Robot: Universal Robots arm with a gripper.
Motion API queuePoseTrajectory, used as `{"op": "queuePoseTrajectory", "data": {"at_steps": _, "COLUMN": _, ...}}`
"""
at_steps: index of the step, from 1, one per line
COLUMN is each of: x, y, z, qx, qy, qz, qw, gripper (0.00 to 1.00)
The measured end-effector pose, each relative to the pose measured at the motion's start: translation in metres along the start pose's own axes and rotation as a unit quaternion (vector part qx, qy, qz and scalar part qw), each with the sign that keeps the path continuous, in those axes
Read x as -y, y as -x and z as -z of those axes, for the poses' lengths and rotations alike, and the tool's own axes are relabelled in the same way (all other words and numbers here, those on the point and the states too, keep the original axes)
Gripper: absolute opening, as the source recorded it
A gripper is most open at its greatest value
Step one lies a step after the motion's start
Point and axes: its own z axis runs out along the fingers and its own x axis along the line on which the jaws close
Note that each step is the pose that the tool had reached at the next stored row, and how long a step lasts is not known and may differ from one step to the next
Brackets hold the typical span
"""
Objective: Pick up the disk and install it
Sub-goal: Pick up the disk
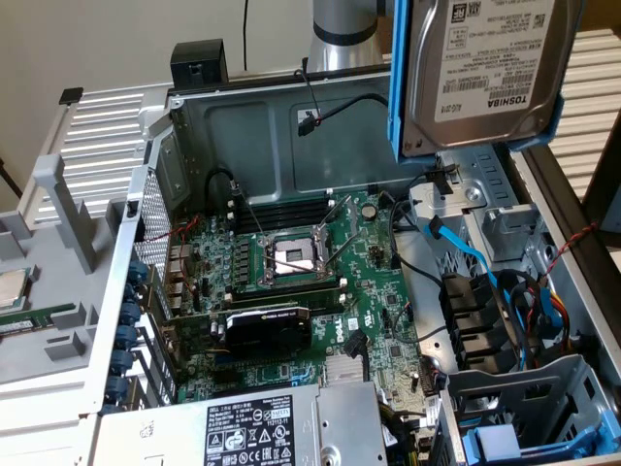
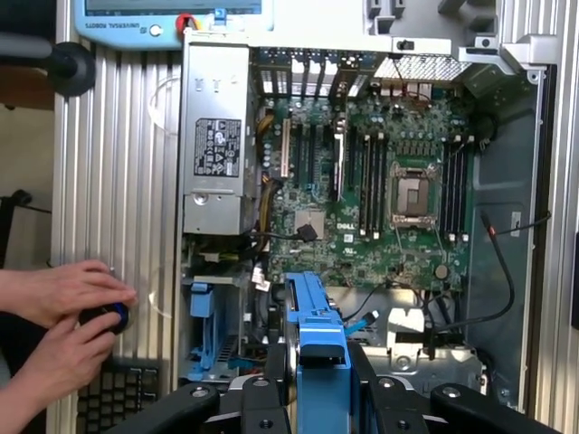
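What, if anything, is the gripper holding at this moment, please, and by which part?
The gripper holds the disk above the open computer case, gripping it by the edge of its blue carrier frame.

I note the disk (image 1: 485, 68): silver metal, white label with black print, bright blue carrier. Motherboard (image 1: 378, 282) green, black slots. Power supply (image 2: 215, 99) grey, with a black-and-white label. Table (image 2: 118, 163) pale grey, ribbed in even stripes. One cable (image 1: 456, 248) light blue.
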Motion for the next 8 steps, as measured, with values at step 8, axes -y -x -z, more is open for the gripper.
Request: {"op": "queuePoseTrajectory", "data": {"at_steps": 8, "x": 0.0012, "y": -0.017, "z": -0.0006, "qx": 0.0012, "qy": -0.0001, "qz": -0.002, "qw": 1.0000, "gripper": 0.36}}
